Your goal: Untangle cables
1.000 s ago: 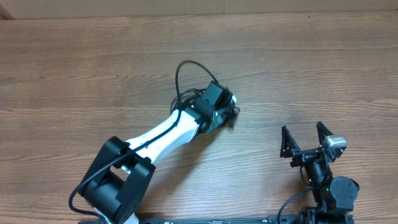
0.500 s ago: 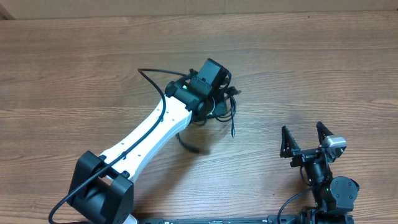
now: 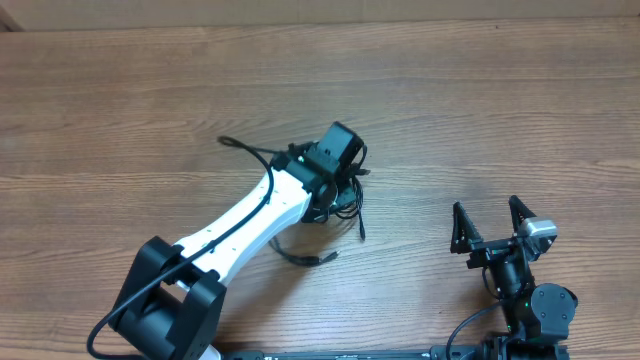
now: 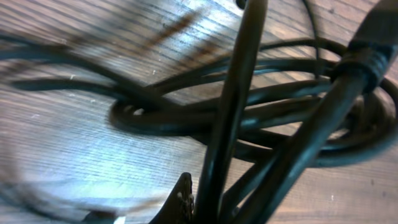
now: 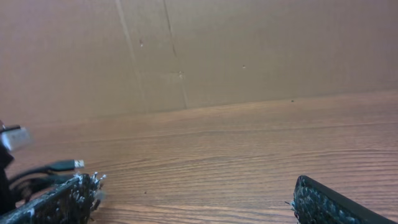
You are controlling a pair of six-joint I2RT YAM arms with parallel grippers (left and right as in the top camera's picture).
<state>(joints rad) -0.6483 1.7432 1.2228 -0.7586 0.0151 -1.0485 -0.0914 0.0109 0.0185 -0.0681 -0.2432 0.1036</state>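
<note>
Cables (image 3: 356,203) bunched in a loose coil held above the tabletop (image 3: 150,100), with one end trailing off base-ward of the coil. Left gripper (image 3: 343,188) directly over the cables, jaws pinched shut on a strand. Right gripper (image 3: 490,223) well apart to the cables' right, jaws spread wide, holding nothing.

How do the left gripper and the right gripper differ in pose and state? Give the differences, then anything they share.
1. The left gripper is shut on the cables; the right gripper is open and holds nothing.
2. The left gripper reaches out to the middle of the table; the right gripper sits off to the right.
3. The left gripper is among the cables; the right gripper is apart from them.
Shared: both are dark and two-fingered, over the same wooden table.
</note>
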